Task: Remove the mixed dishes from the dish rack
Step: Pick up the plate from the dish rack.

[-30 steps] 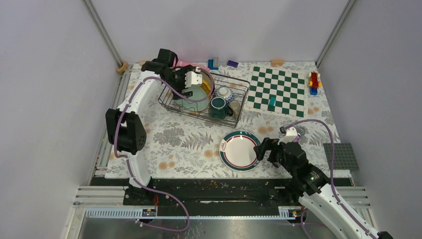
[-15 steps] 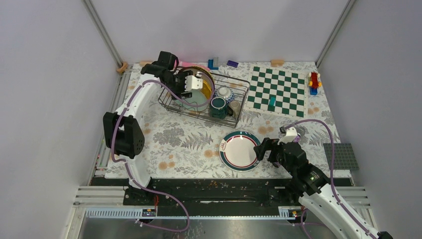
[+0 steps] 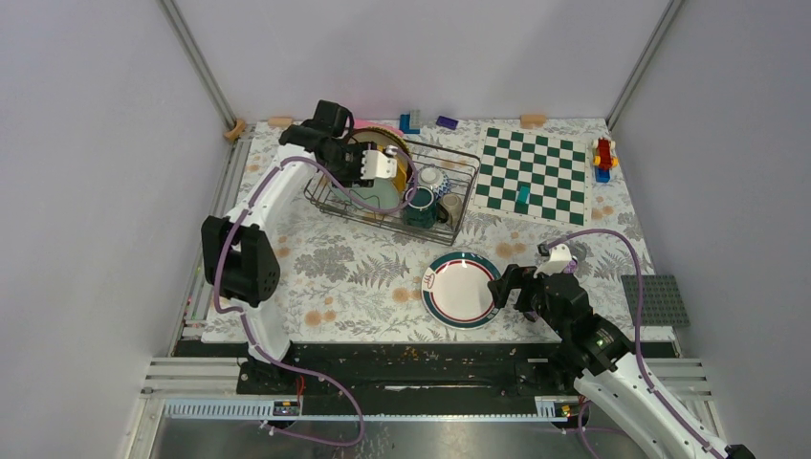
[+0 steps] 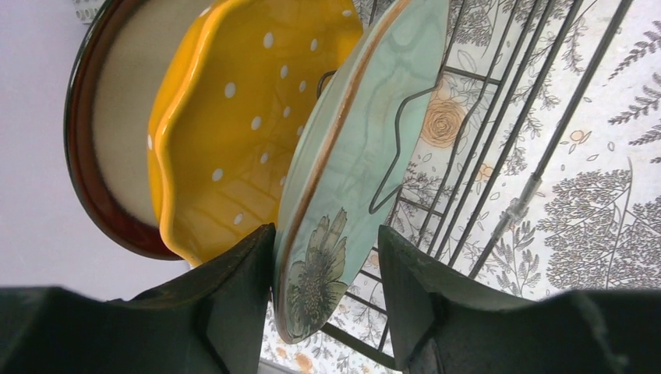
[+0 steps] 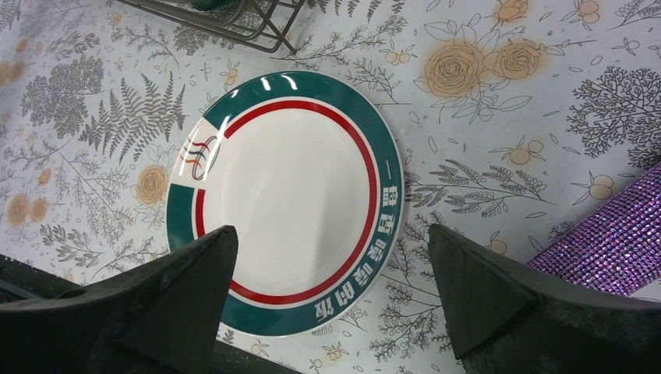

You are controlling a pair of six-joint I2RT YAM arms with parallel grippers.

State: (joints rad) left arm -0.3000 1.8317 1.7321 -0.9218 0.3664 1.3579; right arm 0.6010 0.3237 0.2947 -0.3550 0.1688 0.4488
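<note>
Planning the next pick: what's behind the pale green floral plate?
A yellow white-dotted plate directly behind it, then a cream plate with a dark red rim. Both are partly covered; anything farther back is hidden.

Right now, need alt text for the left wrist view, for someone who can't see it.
The left gripper, open, straddles the rim of the pale green floral plate standing in the dish rack. Behind it stand a yellow dotted plate and a cream plate with a dark red rim. The floral tablecloth shows through the wires.

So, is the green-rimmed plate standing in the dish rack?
No, the green-rimmed plate lies flat on its own, outside the dish rack.
</note>
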